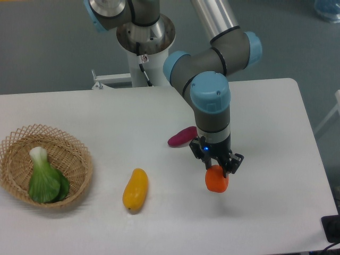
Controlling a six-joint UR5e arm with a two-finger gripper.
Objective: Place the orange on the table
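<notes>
Gripper [219, 169] pinching the orange [217, 180], fruit just below the fingertips, over the white table [276, 133]; purple vegetable [182, 136] just behind, yellow fruit [135, 189] well left.

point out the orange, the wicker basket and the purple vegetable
orange [217, 180], fixed camera view, middle of the fruit below the fingers.
wicker basket [79, 154], fixed camera view, right rim.
purple vegetable [180, 137], fixed camera view, middle of the visible body, left of the arm.
</notes>
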